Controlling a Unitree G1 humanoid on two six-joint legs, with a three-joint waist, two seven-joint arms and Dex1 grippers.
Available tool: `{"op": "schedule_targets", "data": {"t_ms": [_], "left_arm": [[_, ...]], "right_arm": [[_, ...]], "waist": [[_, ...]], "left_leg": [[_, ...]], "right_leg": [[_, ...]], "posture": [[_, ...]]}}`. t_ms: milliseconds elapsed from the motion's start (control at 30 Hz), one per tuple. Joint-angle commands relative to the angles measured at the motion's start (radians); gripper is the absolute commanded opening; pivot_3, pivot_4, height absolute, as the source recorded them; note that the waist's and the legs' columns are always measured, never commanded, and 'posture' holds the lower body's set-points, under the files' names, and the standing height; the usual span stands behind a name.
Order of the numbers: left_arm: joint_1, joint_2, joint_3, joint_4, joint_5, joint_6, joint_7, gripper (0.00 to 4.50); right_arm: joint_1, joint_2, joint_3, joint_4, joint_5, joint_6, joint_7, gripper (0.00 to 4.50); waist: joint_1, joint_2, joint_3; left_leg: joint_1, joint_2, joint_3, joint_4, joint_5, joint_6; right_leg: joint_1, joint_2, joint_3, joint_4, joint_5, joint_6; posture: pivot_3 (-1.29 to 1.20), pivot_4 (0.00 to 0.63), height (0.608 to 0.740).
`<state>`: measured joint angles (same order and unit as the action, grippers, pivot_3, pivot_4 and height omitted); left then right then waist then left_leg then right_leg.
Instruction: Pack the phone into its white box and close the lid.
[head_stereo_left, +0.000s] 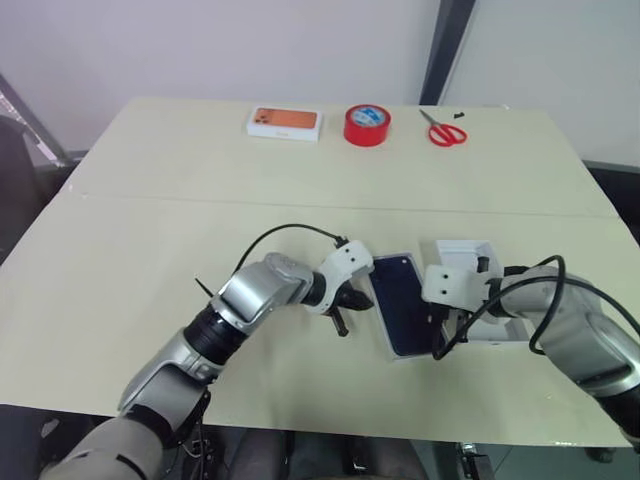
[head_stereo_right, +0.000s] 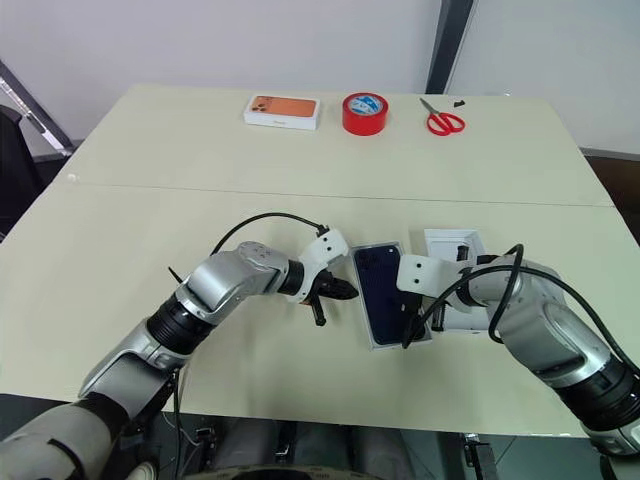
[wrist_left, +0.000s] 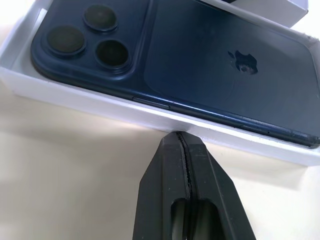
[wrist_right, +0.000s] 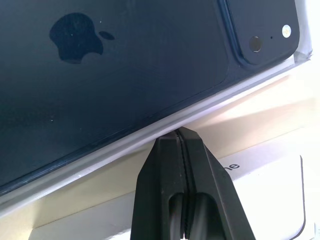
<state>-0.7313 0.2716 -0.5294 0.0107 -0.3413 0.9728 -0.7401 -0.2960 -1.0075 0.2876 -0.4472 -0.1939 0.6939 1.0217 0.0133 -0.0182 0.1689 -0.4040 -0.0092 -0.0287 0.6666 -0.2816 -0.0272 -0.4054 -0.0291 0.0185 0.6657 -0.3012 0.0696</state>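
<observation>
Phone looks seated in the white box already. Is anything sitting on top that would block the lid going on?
Nothing visible does. The phone lies back-up in the white box with nothing on it. Both shut grippers, left and right, sit at its sides.

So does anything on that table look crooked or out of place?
Slightly. The dark navy-blue phone lies back up in the shallow white box, one long edge seeming to ride above the rim rather than seated flat. The box sits angled to the table edge. Nothing looks spilled or damaged.
</observation>
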Motion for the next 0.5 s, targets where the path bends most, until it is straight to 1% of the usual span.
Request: {"op": "schedule_targets", "data": {"t_ms": [33, 300, 400, 467, 500], "left_arm": [[-0.025, -0.029, 0.016, 0.017, 0.026, -0.023, 0.011, 0.03], [-0.032, -0.055, 0.037, 0.034, 0.050, -0.029, 0.008, 0.03], [-0.025, -0.040, 0.039, 0.005, 0.049, -0.018, -0.008, 0.03], [-0.016, -0.022, 0.054, -0.020, 0.041, -0.004, -0.016, 0.03], [-0.010, -0.011, 0.065, -0.035, 0.034, 0.004, -0.021, 0.01]], "right_arm": [[0.006, -0.006, -0.001, -0.056, 0.014, -0.017, 0.018, 0.00], [0.017, -0.018, -0.005, -0.053, 0.011, -0.027, 0.020, 0.00], [0.012, -0.024, -0.020, -0.057, 0.020, -0.014, 0.026, 0.00], [0.012, -0.032, -0.057, -0.077, 0.057, 0.025, 0.048, 0.00], [0.012, -0.038, -0.077, -0.086, 0.074, 0.044, 0.058, 0.25]], "waist": [[-0.001, 0.000, 0.000], [-0.002, 0.000, 0.000], [-0.003, 0.000, 0.000], [-0.003, 0.000, 0.000], [-0.003, 0.000, 0.000]], "left_leg": [[0.000, 0.000, 0.000, 0.000, 0.000, 0.000], [0.000, 0.000, 0.000, 0.001, 0.000, 0.000], [0.001, 0.000, 0.000, 0.001, 0.000, 0.000], [0.001, 0.000, 0.000, 0.001, 0.000, 0.000], [0.000, 0.000, 0.000, 0.001, 0.000, 0.000]], "right_leg": [[0.000, 0.000, 0.000, 0.000, 0.000, 0.000], [0.000, 0.000, 0.000, 0.001, 0.000, 0.000], [0.000, 0.000, 0.000, 0.001, 0.000, 0.000], [0.000, 0.000, 0.000, 0.002, 0.000, 0.000], [0.000, 0.000, 0.000, 0.002, 0.000, 0.000]], "posture": [[0.00, 0.150, 0.740], [0.00, 0.150, 0.740], [0.00, 0.150, 0.740], [0.00, 0.150, 0.740], [0.00, 0.150, 0.740]]}}
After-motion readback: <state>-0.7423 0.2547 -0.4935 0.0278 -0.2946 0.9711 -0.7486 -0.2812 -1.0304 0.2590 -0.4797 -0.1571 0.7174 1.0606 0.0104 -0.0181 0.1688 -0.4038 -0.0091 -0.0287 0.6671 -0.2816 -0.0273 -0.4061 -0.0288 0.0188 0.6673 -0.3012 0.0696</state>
